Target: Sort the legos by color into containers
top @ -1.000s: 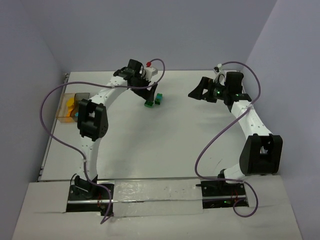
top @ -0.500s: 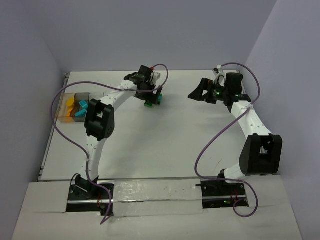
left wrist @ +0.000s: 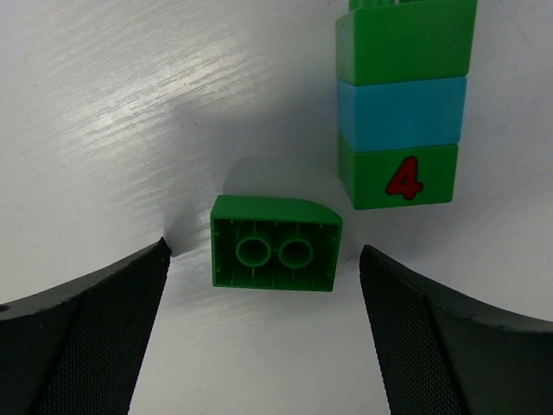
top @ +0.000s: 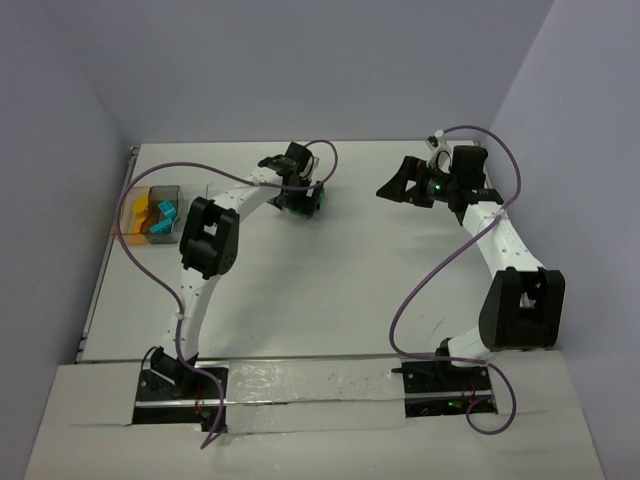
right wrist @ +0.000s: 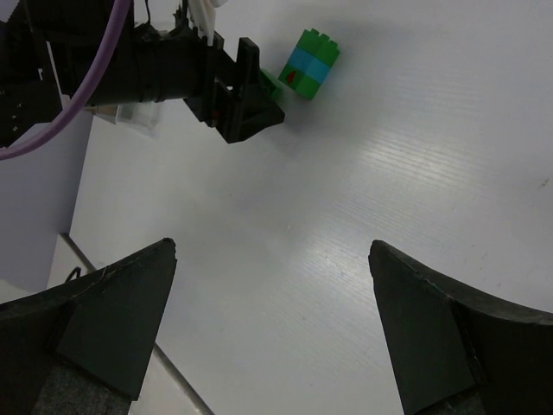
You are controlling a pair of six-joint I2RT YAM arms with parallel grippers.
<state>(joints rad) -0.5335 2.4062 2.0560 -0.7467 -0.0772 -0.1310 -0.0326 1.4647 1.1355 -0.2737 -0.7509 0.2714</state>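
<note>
2 items lay unsorted near the table's point(top: 300, 300) far edge: a curved green brick point(left wrist: 275, 242) between the spread jaws of the left gripper point(left wrist: 263, 259), and a green-teal stack point(left wrist: 403, 104) just beside it. The tray point(top: 168, 190) at the left edge held orange and teal pieces. The right gripper point(right wrist: 272, 251) gaped empty.

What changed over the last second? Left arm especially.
The left gripper lowered toward the table, and is now down over the loose green brick, with its fingers open on either side and nothing grasped. The green-teal-green stack, the right gripper and the tray of bricks at the left look unmoved.
</note>
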